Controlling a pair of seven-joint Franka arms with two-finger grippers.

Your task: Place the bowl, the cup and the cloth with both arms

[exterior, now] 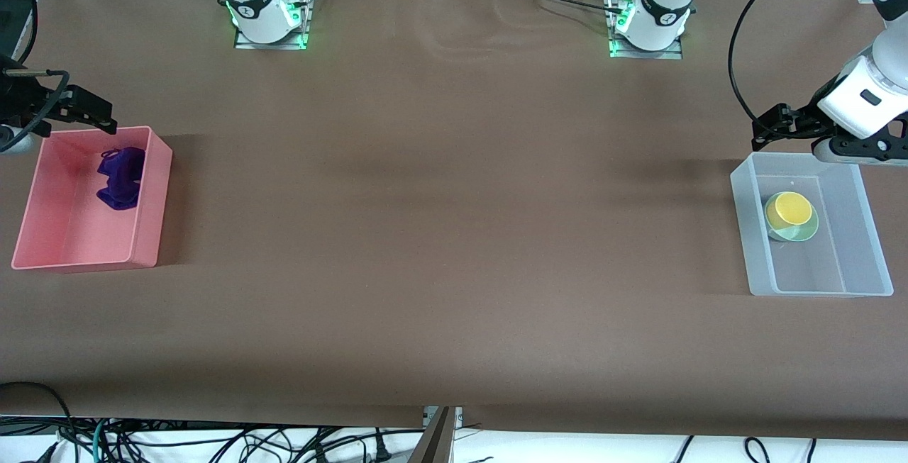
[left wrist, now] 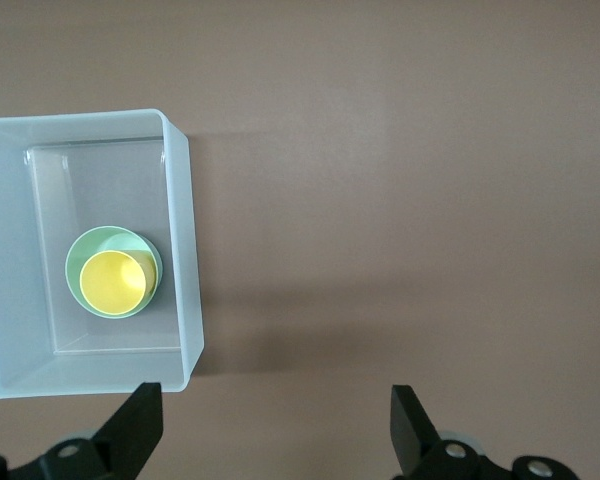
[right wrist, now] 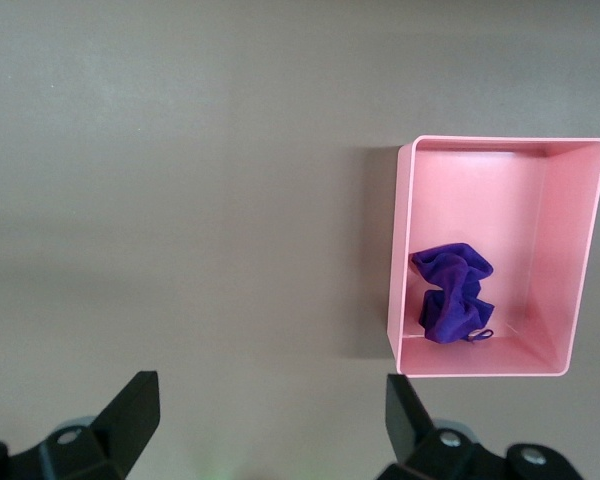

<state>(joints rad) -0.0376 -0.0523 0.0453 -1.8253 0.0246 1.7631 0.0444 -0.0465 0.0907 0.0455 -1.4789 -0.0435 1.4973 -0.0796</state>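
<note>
The pale green bowl (exterior: 800,234) sits inside a clear plastic bin (exterior: 745,236) at the left arm's end of the table, with the yellow cup (exterior: 792,208) standing in it. In the left wrist view the cup (left wrist: 113,280) rests in the bowl (left wrist: 88,252) in the bin (left wrist: 180,250). The purple cloth (exterior: 120,179) lies crumpled in a pink bin (exterior: 157,201) at the right arm's end; it also shows in the right wrist view (right wrist: 452,300). My left gripper (exterior: 765,133) (left wrist: 277,430) is open and empty over the table beside the clear bin. My right gripper (exterior: 105,119) (right wrist: 270,420) is open and empty beside the pink bin (right wrist: 580,250).
Brown table cover (exterior: 454,236) spans the table between the two bins. Both arm bases stand along the edge farthest from the front camera. Cables hang below the table's near edge.
</note>
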